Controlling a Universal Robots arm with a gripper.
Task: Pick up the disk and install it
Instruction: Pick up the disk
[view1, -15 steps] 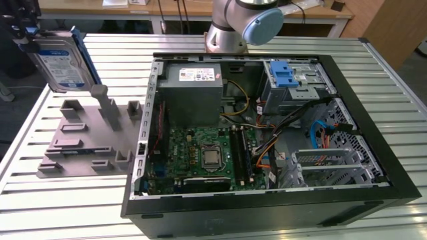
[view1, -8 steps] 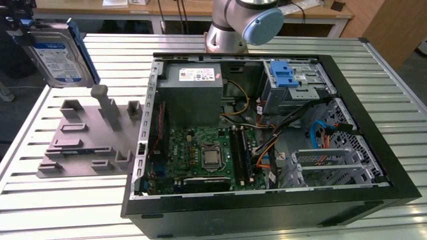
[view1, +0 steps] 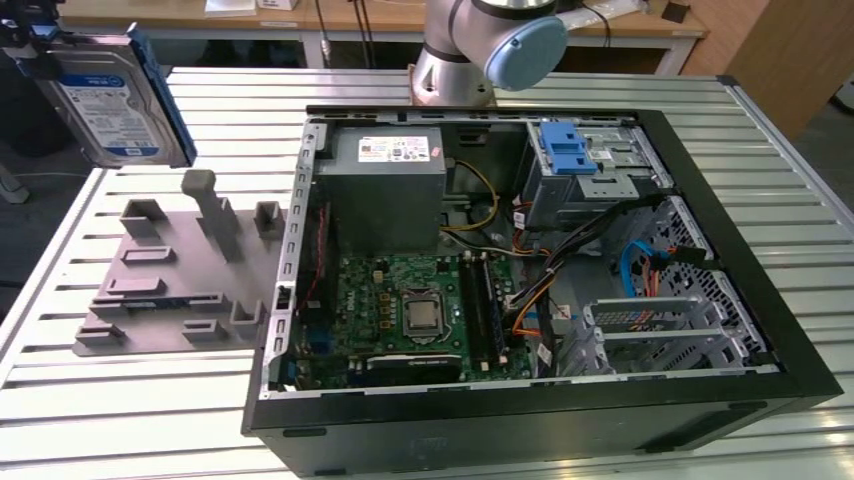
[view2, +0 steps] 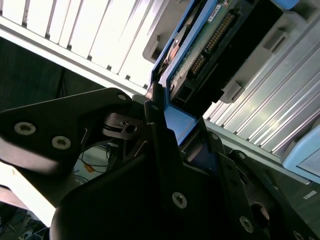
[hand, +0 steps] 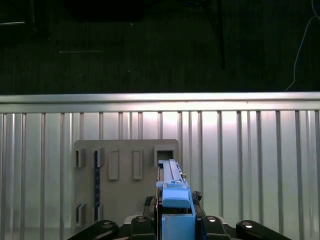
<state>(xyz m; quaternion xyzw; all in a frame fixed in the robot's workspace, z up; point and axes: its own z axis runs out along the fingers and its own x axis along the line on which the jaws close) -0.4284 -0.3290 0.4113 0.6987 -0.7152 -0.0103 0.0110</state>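
Note:
The disk (view1: 114, 100) hangs in the air above the table's far corner at the exterior view's left, on edge, its white-and-blue label facing the camera and its blue bracket round the rim. My gripper (view1: 40, 52) is shut on its upper end. In the first wrist view the disk (hand: 172, 192) shows edge-on between my fingers, high above the grey holder (hand: 125, 170). In the second wrist view the disk (view2: 210, 45) shows its connector side, with my gripper (view2: 172, 145) clamped on the blue bracket.
The grey holder (view1: 180, 270) with upright posts lies on the slatted metal table (view1: 134, 410). The open computer case (view1: 534, 270) holds a grey power supply (view1: 387, 185), a blue-latched drive cage (view1: 587, 165) and the motherboard (view1: 400, 310). The arm's base (view1: 461, 60) stands behind the case.

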